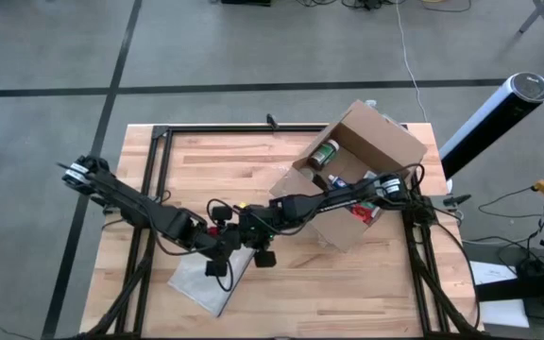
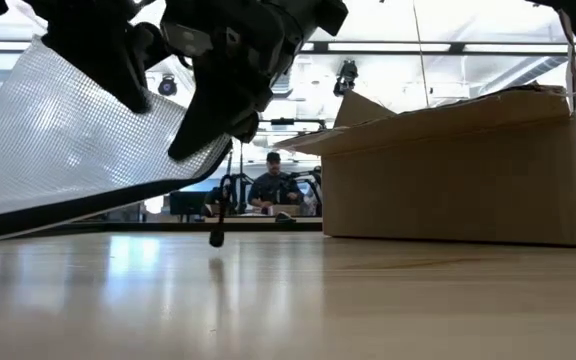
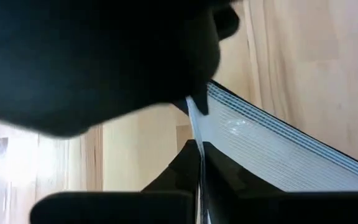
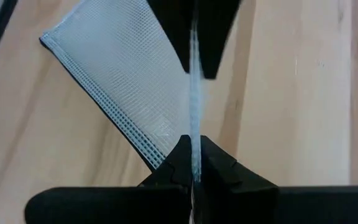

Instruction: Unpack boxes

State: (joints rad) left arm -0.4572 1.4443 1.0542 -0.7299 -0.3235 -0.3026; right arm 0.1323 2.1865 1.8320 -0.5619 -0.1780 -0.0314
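From above, the cardboard box lies open toward the tabletop's far right, with a green-lidded jar inside. Both arms meet over a mesh pouch near the front edge. At tabletop level, the pouch hangs tilted, one edge raised, the box beyond. The left tool pinches the pouch's edge. The right tool pinches it likewise.

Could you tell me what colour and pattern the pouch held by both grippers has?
The pouch is translucent white mesh with a grid pattern, clearest in the right wrist view.
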